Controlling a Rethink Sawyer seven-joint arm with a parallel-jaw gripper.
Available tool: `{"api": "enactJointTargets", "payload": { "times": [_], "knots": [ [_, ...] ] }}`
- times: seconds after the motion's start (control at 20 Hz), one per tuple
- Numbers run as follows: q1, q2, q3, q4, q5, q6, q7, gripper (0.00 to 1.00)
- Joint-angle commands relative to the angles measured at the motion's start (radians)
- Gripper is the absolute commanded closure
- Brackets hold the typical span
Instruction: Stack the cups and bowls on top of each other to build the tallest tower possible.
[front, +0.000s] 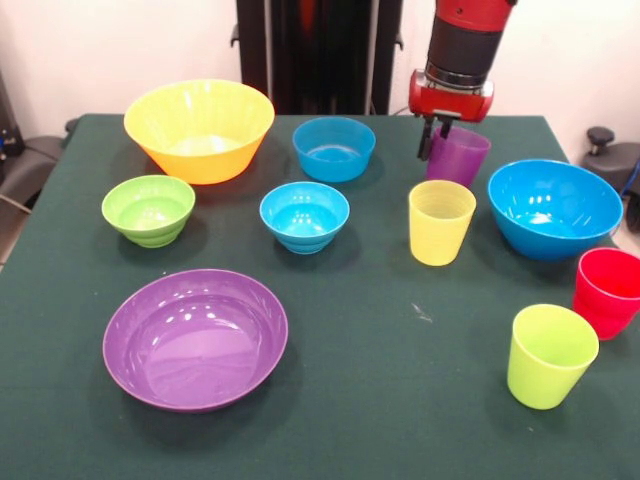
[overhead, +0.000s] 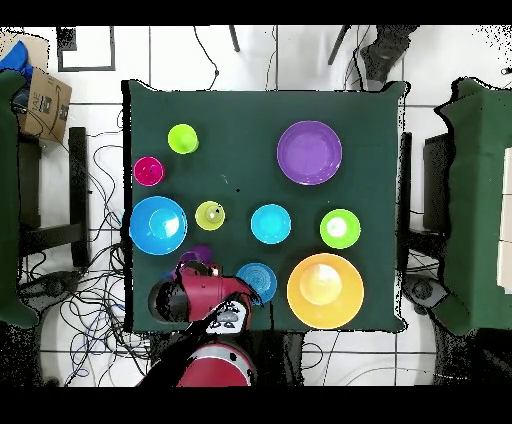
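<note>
All cups and bowls stand apart on the green table (front: 380, 400); no tower shows. My gripper (front: 436, 140) is closed on the left rim of the purple cup (front: 462, 160), one finger (front: 425, 142) outside the wall. In front stand the yellow cup (front: 440, 222), red cup (front: 608, 292) and lime green cup (front: 550, 355). The bowls are large yellow-orange (front: 200, 130), large blue (front: 555, 207), two small blue (front: 334, 148) (front: 305, 216), small green (front: 148, 209) and wide purple (front: 195, 338). In the overhead view my arm (overhead: 205, 295) covers the gripper beside the purple cup (overhead: 197, 254).
The large blue bowl (overhead: 158, 225) and the yellow cup (overhead: 210, 215) stand close to the purple cup. A small blue bowl (overhead: 258, 280) lies just beside my arm. Chairs and cables surround the table (overhead: 250, 110).
</note>
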Motion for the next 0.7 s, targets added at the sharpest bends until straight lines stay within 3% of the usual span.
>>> {"api": "enactJointTargets", "payload": {
  "times": [0.05,0.25,0.55,0.7],
  "knots": [
    [-0.044,0.075,0.073,-0.001,-0.055,-0.087,0.126,1.00],
    [-0.071,0.053,0.099,0.020,-0.065,-0.060,0.119,1.00],
    [-0.110,-0.052,0.160,0.074,-0.056,0.061,0.104,1.00],
    [-0.134,-0.068,0.200,0.087,-0.048,0.099,0.096,1.00]
  ]
}}
